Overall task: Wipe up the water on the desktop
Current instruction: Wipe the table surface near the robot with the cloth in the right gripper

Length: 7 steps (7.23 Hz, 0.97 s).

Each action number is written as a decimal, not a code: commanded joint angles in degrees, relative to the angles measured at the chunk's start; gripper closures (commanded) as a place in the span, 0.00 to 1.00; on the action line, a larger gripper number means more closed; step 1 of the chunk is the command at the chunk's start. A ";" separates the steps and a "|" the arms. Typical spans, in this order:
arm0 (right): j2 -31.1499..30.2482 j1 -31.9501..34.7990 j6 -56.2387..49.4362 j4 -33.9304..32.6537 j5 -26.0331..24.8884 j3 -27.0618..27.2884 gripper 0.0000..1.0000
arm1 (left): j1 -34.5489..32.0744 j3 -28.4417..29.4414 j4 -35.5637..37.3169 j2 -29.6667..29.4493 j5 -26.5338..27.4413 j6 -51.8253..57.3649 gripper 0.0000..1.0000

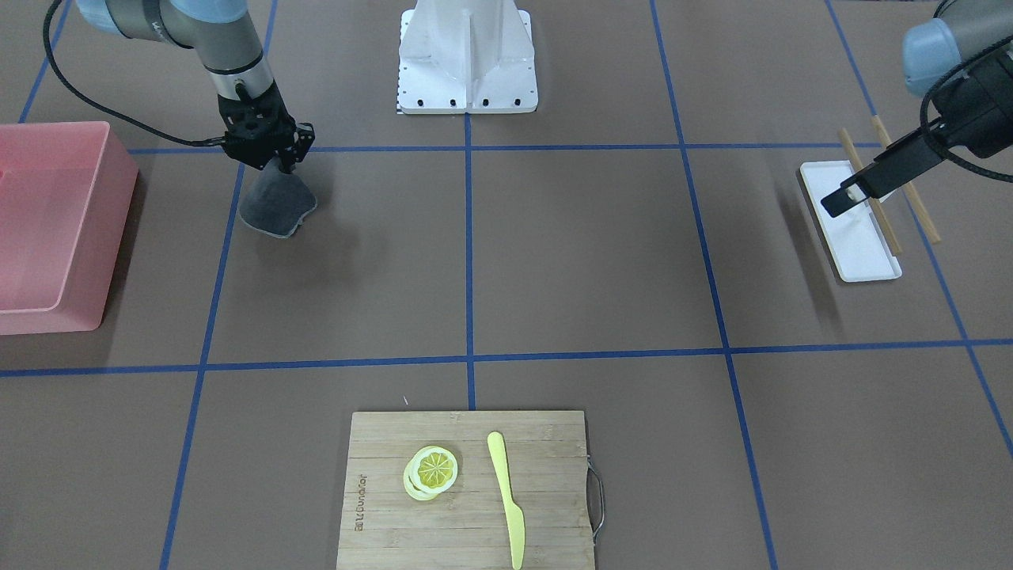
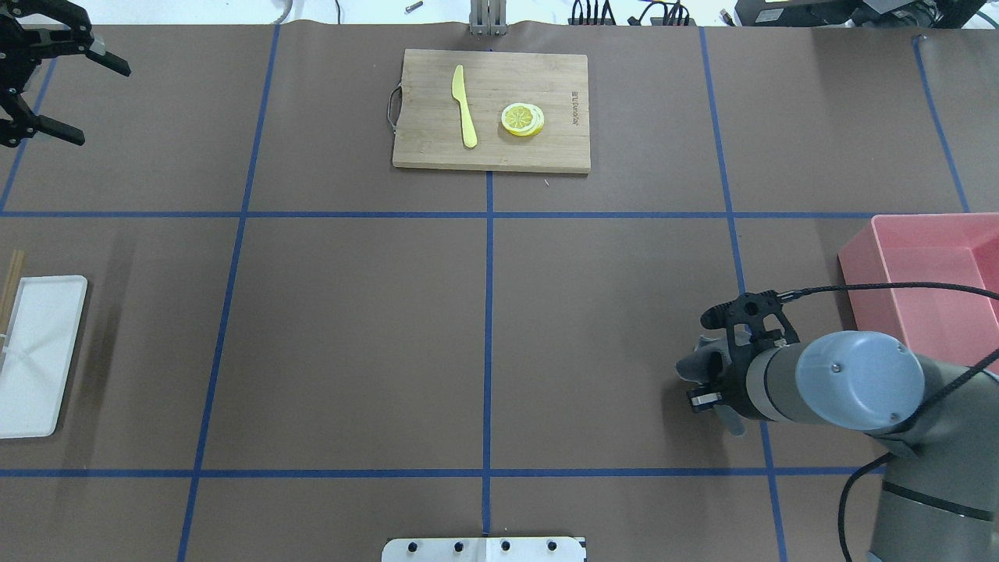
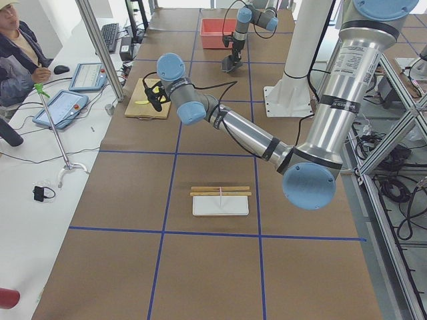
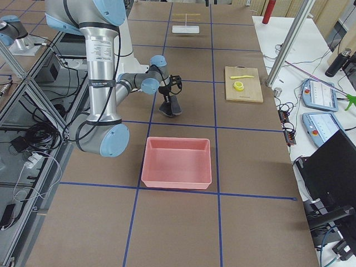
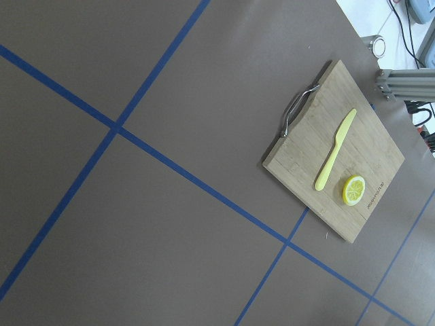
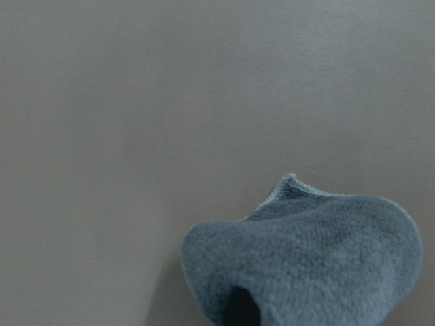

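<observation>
The desktop is a matte brown surface with blue tape lines; I see no water on it. My right gripper is shut on the top of a grey cloth, which hangs down with its lower edge on the desktop near the pink bin. The cloth also shows in the right wrist view and in the overhead view, mostly hidden by the arm. My left gripper is open and empty, held high over the far left corner. One of its fingers shows above the white tray.
A pink bin stands beside the cloth. A bamboo cutting board with a lemon slice and a yellow knife lies at the far middle. A white tray with chopsticks is on the left arm's side. The robot base plate is at the near edge.
</observation>
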 commanded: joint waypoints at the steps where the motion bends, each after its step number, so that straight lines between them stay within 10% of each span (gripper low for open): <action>1: 15.02 -3.14 7.25 -5.55 0.68 -5.65 1.00 | -0.39 0.49 -0.08 0.63 0.06 1.13 0.03; 4: 24.94 -3.09 7.75 -12.63 0.77 -10.40 1.00 | -0.39 0.67 -0.17 1.69 -0.02 2.28 0.02; 7: 7.60 6.46 -1.77 -12.64 10.40 0.54 1.00 | -0.83 0.59 -0.17 2.91 0.06 4.20 0.03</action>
